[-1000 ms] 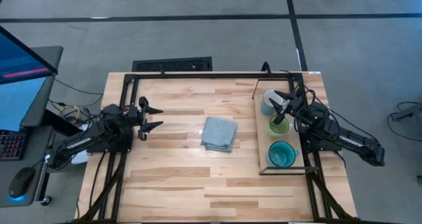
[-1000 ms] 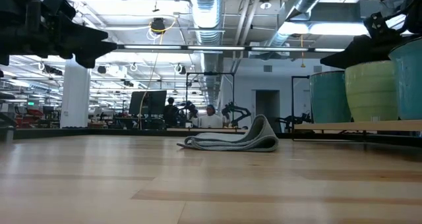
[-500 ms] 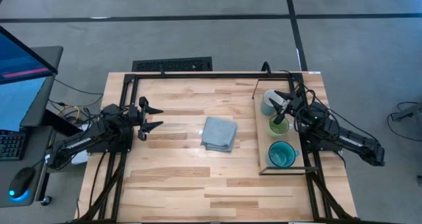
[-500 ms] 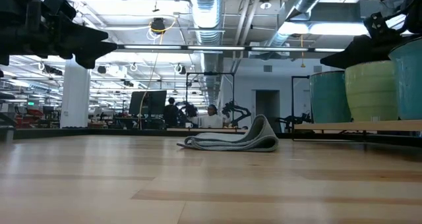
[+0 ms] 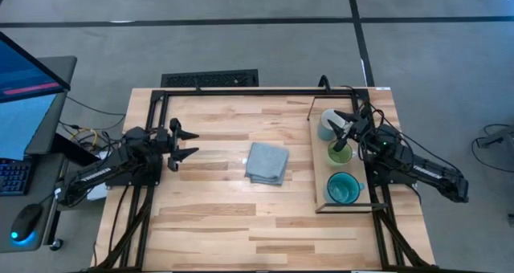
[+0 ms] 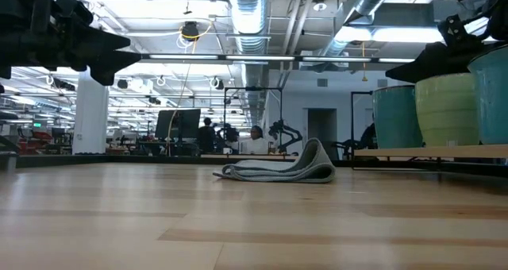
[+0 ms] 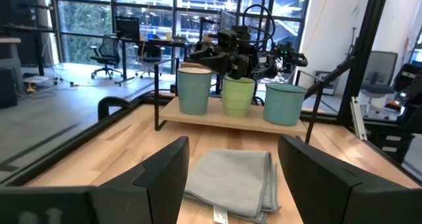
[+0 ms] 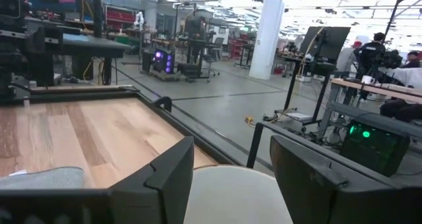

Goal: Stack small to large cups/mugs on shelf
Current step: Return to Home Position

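Observation:
Three mugs stand upright in a row on the light-wood shelf (image 5: 319, 173) at the table's right: a pale one with a white inside (image 5: 327, 120) farthest, a light green one (image 5: 339, 153) in the middle, and a teal one (image 5: 344, 189) nearest. My right gripper (image 5: 337, 130) hangs open and level just above the pale and green mugs, with the pale mug's rim (image 8: 234, 194) below its fingers. It touches nothing. My left gripper (image 5: 196, 143) waits open at the table's left, pointing across at the shelf (image 7: 224, 118).
A folded grey-blue cloth (image 5: 267, 162) lies mid-table between the two arms, also seen in the low view as cloth (image 6: 282, 171). A black frame runs along the table's edges. A monitor and keyboard stand off the table's left side. Bare wood fills the near half.

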Available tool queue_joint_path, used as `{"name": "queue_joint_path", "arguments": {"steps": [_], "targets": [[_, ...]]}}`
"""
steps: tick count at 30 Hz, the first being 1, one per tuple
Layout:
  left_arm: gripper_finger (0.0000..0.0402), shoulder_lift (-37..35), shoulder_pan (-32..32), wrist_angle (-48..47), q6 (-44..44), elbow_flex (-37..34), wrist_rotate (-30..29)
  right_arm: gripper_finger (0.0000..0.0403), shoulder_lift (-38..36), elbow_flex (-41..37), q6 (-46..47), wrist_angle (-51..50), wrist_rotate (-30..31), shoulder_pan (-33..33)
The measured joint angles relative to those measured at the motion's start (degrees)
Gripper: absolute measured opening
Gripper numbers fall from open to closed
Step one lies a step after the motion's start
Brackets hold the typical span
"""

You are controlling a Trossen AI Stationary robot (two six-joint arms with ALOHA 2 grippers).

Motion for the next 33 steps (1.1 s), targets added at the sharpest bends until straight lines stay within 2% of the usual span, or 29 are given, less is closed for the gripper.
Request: {"name": "queue_joint_path", "arguments": {"steps": [33], "targets": [[0.0224,0.0,0.01,-0.09,-1.66,0.0,0.0,0.0221,0.0,0.0,0.0,0.02,0.0,0.0]]}}
